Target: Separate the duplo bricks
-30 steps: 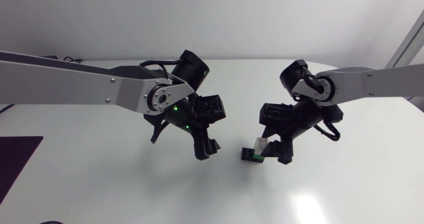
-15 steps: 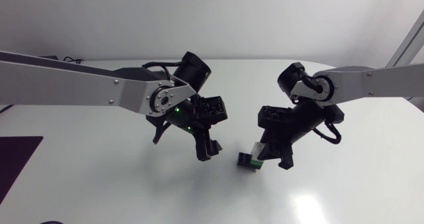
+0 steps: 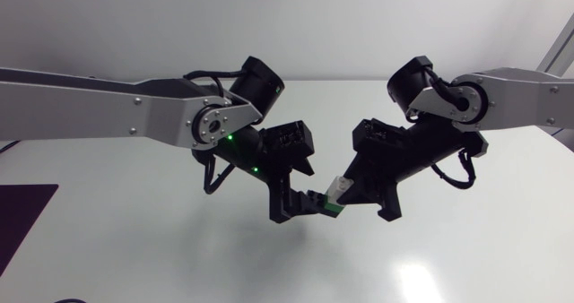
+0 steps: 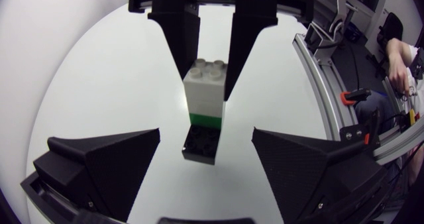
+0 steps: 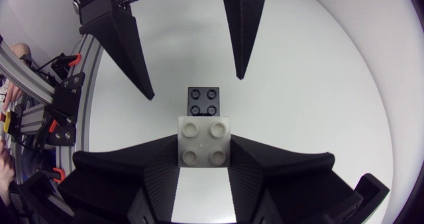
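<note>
Right gripper [image 3: 348,192] pinches white plastic duplo brick [image 4: 205,85]; left gripper [image 4: 205,135] gapes wide around black plastic brick [image 4: 202,143] beyond it, not touching; an off-centre closing may wrench both free.

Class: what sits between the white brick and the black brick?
A green brick joins the white brick to the black brick; left wrist view shows it.

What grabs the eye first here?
A joined stack of white brick, green brick and black brick is held between both arms over the middle of the table. The right gripper is shut on the white brick. The left gripper is open, its fingers flanking the black end without touching it.
</note>
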Controlling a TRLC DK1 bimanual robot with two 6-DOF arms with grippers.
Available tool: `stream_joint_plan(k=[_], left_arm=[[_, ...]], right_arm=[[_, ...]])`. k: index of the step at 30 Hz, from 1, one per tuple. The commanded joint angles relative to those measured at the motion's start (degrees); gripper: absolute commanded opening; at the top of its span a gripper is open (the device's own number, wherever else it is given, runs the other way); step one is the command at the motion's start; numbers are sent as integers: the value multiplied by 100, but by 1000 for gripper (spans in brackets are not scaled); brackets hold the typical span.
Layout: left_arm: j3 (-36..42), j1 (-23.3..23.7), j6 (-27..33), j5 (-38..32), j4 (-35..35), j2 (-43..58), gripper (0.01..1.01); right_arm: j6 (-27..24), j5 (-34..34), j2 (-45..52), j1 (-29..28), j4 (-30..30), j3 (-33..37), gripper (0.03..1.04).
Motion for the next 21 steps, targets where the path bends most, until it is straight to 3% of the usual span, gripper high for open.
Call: stream_joint_plan(k=[1,21], left_arm=[[174,-44,-117,199,-136,-192,974],[174,-62,-188,471,-285,-201,956]], right_arm=[[231,-132,-156,128,-58,99,121],[785,-448,-674,453,232,-129,121]])
